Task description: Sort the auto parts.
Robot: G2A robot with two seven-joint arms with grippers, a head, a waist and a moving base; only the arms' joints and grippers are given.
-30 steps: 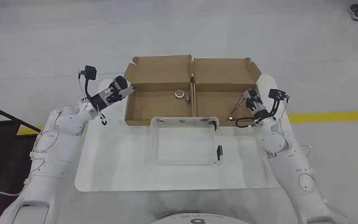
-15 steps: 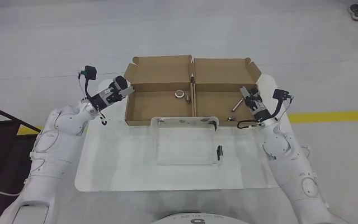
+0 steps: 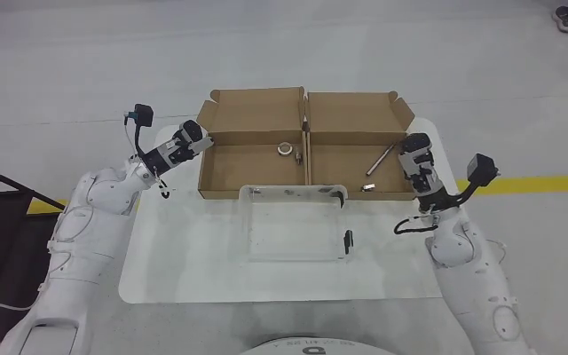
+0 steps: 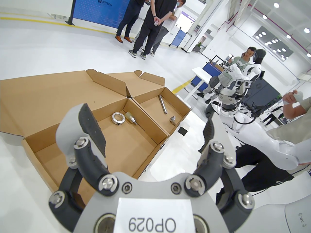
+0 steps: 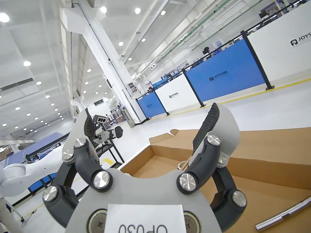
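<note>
Back from the right cardboard box (image 3: pixel 351 114) has come the right tool (image 5: pixel 150 113), now spread and empty. The steel rod (image 3: pixel 382 160) lies aslant inside that box. The left tool (image 4: pixel 147 116), also spread, hangs beside the left cardboard box (image 3: pixel 253 111), which holds a metal ring (image 3: pixel 285 149).

Boxes (image 3: pixel 240 170): matt brown cardboard
Rod (image 3: pixel 382 159), ring (image 3: pixel 285 149): bright metal — smooth, glossy
Tray (image 3: pixel 293 222): clear plastic
Table (image 3: pixel 177 266): matt white

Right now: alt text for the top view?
Two open cardboard boxes sit side by side on a table, one holding a ring, the other a rod. The left tool and right tool, both open, flank them; a clear tray lies in front.
</note>
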